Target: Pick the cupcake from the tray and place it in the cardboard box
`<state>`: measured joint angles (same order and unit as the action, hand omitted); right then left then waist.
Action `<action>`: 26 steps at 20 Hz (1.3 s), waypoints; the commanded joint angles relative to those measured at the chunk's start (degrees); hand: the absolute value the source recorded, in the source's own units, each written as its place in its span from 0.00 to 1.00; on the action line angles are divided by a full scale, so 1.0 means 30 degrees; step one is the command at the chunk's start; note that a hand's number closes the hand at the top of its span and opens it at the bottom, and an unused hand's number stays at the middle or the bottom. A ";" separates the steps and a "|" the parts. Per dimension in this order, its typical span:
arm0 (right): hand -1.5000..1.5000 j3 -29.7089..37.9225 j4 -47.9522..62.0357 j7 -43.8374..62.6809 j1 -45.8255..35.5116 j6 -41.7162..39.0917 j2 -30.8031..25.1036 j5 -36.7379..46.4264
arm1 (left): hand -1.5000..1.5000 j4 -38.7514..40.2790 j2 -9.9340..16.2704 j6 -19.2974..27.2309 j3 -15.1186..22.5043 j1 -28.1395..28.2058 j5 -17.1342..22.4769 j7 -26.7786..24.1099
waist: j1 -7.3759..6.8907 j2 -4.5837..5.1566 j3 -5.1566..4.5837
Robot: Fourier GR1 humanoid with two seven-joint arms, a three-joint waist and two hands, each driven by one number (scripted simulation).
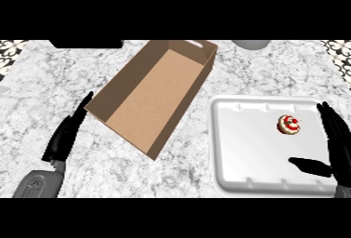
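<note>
The little cupcake (289, 124) sits on the white tray (240, 153), near its far right corner. The right hand (334, 148) is just beside it, fingers straight and holding nothing. The left hand (65, 135) rests open on the tabletop (55, 79) beside the cardboard box (154, 97).

One cupcake (289, 124), one tray (240, 153), one cardboard box (154, 100).

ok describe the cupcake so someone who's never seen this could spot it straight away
Find the white tray at the right of the marble counter, beside the open cardboard box. The cupcake sits in its upper right part, near the right robot hand. It is the only small round thing there, pale with red on top.
</note>
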<state>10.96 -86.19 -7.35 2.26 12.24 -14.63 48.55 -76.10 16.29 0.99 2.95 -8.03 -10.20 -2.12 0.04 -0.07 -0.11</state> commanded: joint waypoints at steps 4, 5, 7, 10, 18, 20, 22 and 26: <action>0.00 -0.0208 0.0873 -0.0371 -0.0613 -0.0699 0.0026 0.0048 | 0.50 -0.0715 -0.0230 -0.0818 -0.0753 0.0083 -0.0561 0.0852 | -0.0006 0.0015 0.0037; 0.00 -0.0150 0.0690 0.0389 -0.1314 -0.1218 -0.0010 -0.0015 | 0.50 -0.1068 -0.0591 -0.0643 -0.0590 0.0706 -0.0768 0.0024 | -0.0024 0.0014 0.0036; 0.00 -0.1059 0.1814 0.0357 -0.1898 -0.0180 0.0841 0.0990 | 0.50 0.2120 -0.0397 -0.0711 -0.1464 -0.1343 -0.0475 -0.0740 | 0.0026 0.0043 0.0033; 0.00 -0.0582 0.3827 -0.0578 -0.2371 0.1076 0.1176 0.0781 | 0.50 -0.0243 -0.1328 -0.0109 -0.0261 0.0302 -0.1262 0.0062 | -0.0090 0.0028 0.0044; 0.00 -0.0850 0.2412 -0.0492 -0.1430 0.0015 0.1063 0.0532 | 0.50 -0.0679 -0.0113 -0.1604 -0.1641 0.0196 -0.0569 0.0207 | 0.0018 -0.0004 0.0036; 1.00 -0.0414 0.5097 -0.0913 -0.3491 -0.0023 0.0462 0.0558 | 0.50 0.1214 -0.1193 -0.0418 -0.1028 -0.0082 -0.1660 -0.1073 | -0.0030 0.0053 0.0037; 1.00 -0.0693 0.4876 -0.0622 -0.3310 0.2688 0.0576 0.2814 | 0.50 -0.0113 -0.1102 -0.0588 -0.0831 0.0713 -0.1608 -0.0740 | -0.0124 0.0031 0.0040; 1.00 0.0000 0.6201 -0.1926 -0.4374 0.4674 0.0345 0.2822 | 0.50 -0.0176 -0.0819 -0.1254 -0.1237 0.0676 -0.1112 -0.0605 | -0.0150 0.0050 0.0045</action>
<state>10.34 -71.98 -11.82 -8.36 19.25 -14.57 54.76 -76.72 13.18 -1.72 0.13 -6.67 -14.18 -3.43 0.05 -0.62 -1.07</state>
